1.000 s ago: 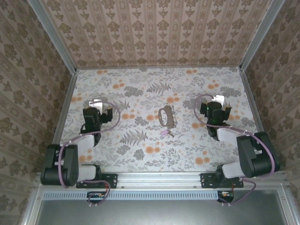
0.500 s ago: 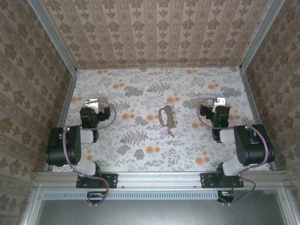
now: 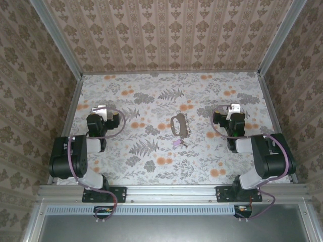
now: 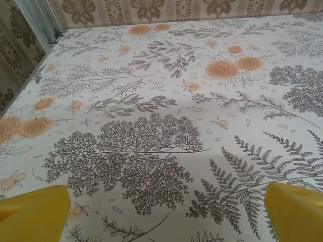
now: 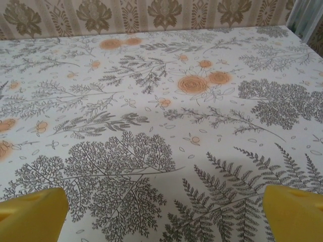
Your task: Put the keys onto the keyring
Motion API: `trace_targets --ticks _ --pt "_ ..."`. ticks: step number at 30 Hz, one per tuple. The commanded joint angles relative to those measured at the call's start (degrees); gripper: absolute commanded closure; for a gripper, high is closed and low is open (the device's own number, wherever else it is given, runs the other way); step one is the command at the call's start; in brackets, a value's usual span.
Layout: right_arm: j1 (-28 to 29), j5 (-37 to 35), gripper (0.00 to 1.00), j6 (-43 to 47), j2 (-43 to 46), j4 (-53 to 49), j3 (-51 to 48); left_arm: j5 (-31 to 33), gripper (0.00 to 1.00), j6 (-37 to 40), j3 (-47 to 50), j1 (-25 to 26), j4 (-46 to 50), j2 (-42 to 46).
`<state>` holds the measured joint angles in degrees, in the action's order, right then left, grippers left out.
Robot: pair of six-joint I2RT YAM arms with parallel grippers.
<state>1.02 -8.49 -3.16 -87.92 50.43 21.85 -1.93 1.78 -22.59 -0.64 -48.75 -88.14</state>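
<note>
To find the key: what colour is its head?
The key has a pinkish-purple head; top external view.

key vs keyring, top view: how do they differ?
Size: the keyring is longer than the key.
Shape: the keyring is a thick body with a hollow loop on its left; the key is a small solid piece.
Colour: the keyring is brownish-grey; the key has a pinkish-purple head and a silvery blade.
Shared: both lie on the floral table between the two arms, close but apart, with the key nearer the bases.
</note>
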Motion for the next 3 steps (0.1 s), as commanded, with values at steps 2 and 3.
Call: trace_targets --ticks 2,3 --pt "0.3 1.1 0.0 0.4 0.0 0.8 0.6 0.2 0.0 1.0 -0.9 0.6 0.2 0.0" --pt "0.3 1.1 0.0 0.4 0.0 0.9 0.5 0.6 0.0 1.1 -0.9 0.7 0.2 0.0"
